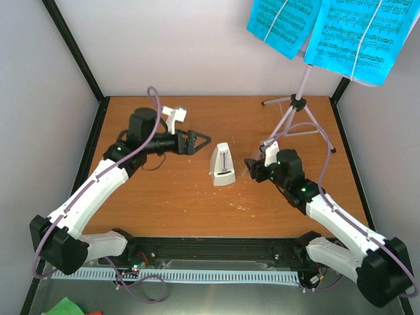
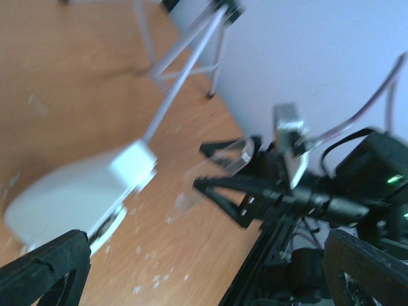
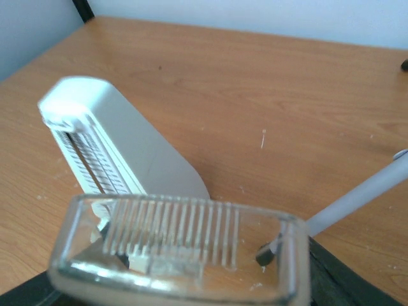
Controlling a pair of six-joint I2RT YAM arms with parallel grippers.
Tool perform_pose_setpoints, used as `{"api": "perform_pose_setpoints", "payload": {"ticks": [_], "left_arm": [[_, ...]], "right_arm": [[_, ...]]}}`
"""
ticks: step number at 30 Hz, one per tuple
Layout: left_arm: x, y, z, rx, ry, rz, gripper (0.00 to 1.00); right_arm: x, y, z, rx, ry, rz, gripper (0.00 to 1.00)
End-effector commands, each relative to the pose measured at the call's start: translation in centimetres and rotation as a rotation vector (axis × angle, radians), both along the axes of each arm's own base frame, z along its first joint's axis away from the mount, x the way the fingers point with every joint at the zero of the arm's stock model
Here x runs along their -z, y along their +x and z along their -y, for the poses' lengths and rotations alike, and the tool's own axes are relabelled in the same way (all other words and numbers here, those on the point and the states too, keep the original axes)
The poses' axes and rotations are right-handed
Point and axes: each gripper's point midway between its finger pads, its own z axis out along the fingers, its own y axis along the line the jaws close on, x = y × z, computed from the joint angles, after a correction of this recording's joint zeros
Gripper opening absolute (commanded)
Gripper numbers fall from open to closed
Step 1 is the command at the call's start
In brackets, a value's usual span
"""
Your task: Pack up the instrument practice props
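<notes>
Right jaws gripping clear cover (image 3: 178, 255), metronome (image 1: 223, 167) between these and left jaws

Pale specks (image 2: 153, 278) dot the wooden table (image 1: 164, 197); a green scrap (image 1: 65, 307) sits nearby.

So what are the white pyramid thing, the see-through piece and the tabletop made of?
The white metronome looks like smooth matte plastic: even colour, rounded moulded edges. The clear cover seems transparent plastic, with moulded ribs and wood showing through; glass cannot be ruled out. The table looks like wood or wood-grain laminate: grain lines, low sheen.
</notes>
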Motion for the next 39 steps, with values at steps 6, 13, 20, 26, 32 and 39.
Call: {"api": "perform_pose_setpoints", "payload": {"ticks": [6, 13, 20, 26, 32, 39], "left_arm": [[1.1, 2.9, 3.2, 0.277, -0.075, -0.012, 0.95], [4.6, 4.6, 4.5, 0.271, -0.016, -0.005, 0.74], [8.2, 6.1, 5.2, 0.262, 0.044, -0.038, 0.66], [9.2, 7.2, 6.0, 0.221, 0.130, -0.017, 0.65], [10.4, 7.4, 6.3, 0.231, 0.129, -0.035, 0.62], [11.4, 6.9, 6.5, 0.254, 0.123, -0.056, 0.57]], "right_arm": [[-3.1, -2.7, -0.7, -0.038, 0.222, 0.022, 0.50], [-2.6, -3.5, -1.9, -0.079, 0.267, 0.041, 0.50], [-2.2, -3.7, -2.8, -0.106, 0.249, 0.045, 0.50], [-1.9, -4.1, -2.9, -0.125, 0.229, 0.056, 0.50], [-1.9, -4.4, -3.0, -0.136, 0.225, 0.057, 0.51], [-1.9, -4.7, -3.3, -0.146, 0.232, 0.061, 0.51]]}}
